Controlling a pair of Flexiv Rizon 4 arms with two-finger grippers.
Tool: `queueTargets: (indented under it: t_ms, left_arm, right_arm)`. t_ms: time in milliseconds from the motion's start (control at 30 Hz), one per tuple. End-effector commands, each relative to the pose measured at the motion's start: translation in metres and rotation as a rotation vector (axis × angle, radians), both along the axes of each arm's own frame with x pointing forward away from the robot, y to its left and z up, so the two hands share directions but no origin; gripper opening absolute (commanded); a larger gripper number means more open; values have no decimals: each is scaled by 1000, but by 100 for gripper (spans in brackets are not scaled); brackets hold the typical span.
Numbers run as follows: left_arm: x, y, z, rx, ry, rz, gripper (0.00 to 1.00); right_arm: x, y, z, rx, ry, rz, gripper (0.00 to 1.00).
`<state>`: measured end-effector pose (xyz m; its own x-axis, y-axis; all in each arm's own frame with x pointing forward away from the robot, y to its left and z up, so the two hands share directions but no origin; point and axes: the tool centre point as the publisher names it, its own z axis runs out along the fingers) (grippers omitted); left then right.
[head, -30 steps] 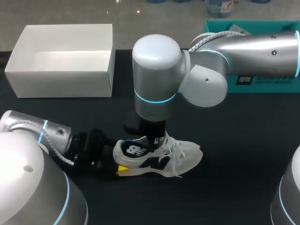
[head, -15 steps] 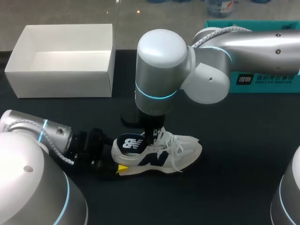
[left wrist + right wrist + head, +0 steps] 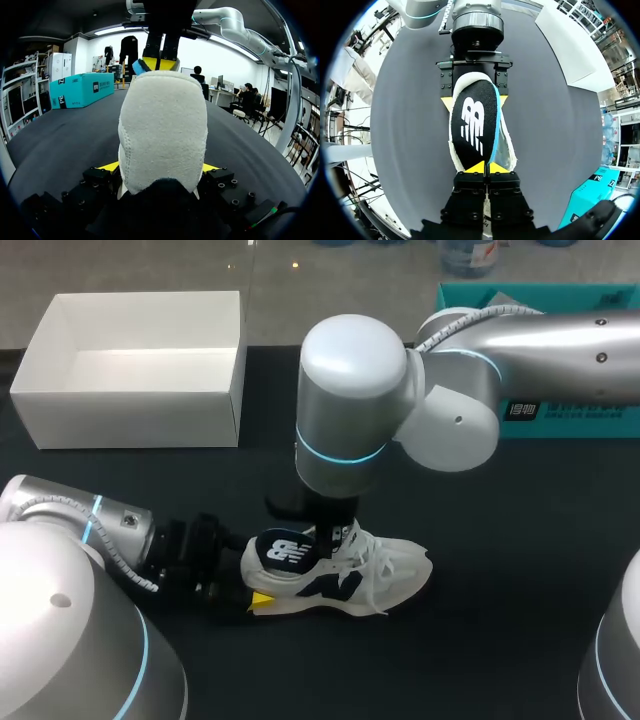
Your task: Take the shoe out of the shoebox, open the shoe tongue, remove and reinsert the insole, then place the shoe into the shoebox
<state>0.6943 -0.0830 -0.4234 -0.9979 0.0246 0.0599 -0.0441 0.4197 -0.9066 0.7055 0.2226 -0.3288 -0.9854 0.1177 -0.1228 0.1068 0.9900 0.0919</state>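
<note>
A white sneaker point(image 3: 390, 575) with navy trim lies on the black table, toe pointing right. My left gripper point(image 3: 250, 590) is closed on its heel point(image 3: 162, 130), a yellow tip on each side. My right gripper point(image 3: 485, 168) comes down from above the shoe's opening and is shut on the front edge of the black insole point(image 3: 472, 125), which bears a white logo. The insole point(image 3: 285, 552) stands tilted, partly raised out of the heel end. The open white shoebox point(image 3: 130, 370) stands at the back left with nothing in it.
A teal carton point(image 3: 570, 415) lies at the back right, behind my right arm point(image 3: 470, 370). Bare black tabletop point(image 3: 520, 570) stretches to the right of the shoe and along the front.
My right arm has shifted a little to the right with the insole, which has tipped up further out of the heel. The shoe rocked slightly; my left gripper kept its hold.
</note>
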Motion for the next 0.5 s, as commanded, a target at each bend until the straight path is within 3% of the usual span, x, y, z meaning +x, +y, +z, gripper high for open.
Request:
queueTargets:
  t_ms: [33,233,500]
  left_arm:
    - [0,-1,-2,1,-1,3,0]
    - [0,-1,-2,1,-1,3,0]
    - [0,-1,-2,1,-1,3,0]
  right_arm:
    - [-7,-10,8,13,-25,-13,0]
    - [-6,-13,7,25,-38,-29,0]
    - [14,8,10,39,-52,54,0]
